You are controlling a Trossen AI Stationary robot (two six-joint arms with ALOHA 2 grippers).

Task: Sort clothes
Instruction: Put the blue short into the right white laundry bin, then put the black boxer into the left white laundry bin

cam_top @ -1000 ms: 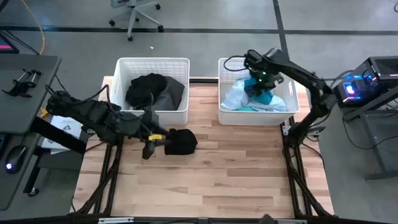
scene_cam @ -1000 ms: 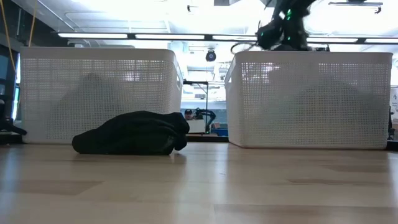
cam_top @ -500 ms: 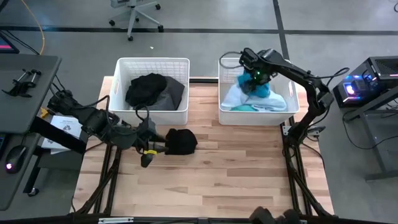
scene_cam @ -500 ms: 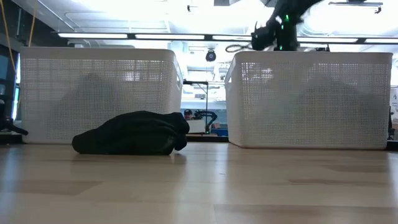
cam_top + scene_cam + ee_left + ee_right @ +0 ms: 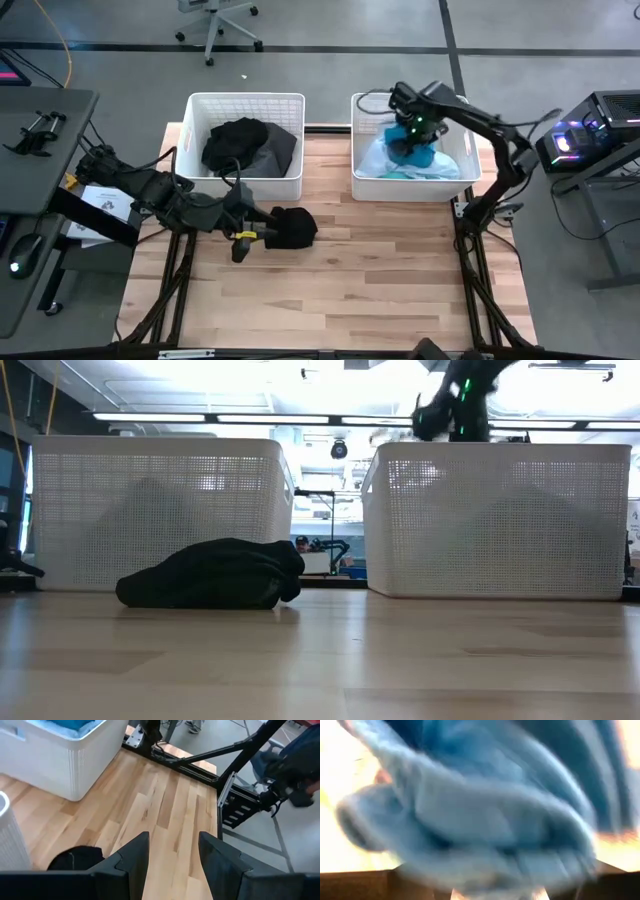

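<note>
A black garment (image 5: 291, 228) lies bunched on the wooden table in front of the left basket; it also shows in the low view (image 5: 215, 575) and the left wrist view (image 5: 75, 859). My left gripper (image 5: 258, 236) is open and empty just left of it (image 5: 172, 840). My right gripper (image 5: 412, 125) hovers over the right basket (image 5: 357, 150), above a turquoise blue garment (image 5: 420, 150). Blue cloth (image 5: 480, 805) fills the right wrist view and hides the fingers. Black and charcoal clothes (image 5: 245, 145) lie in the left basket (image 5: 192, 140).
Pale blue, white and teal clothes (image 5: 385, 162) lie in the right basket. The two white slatted baskets stand side by side at the table's far edge (image 5: 160, 510) (image 5: 495, 520). Bare wooden table (image 5: 380, 280) stretches in front of them.
My right gripper has swung toward the right basket's far left corner and back over its middle, the blue cloth moving with it. My left gripper has shifted a little beside the black garment, which has stayed where it was.
</note>
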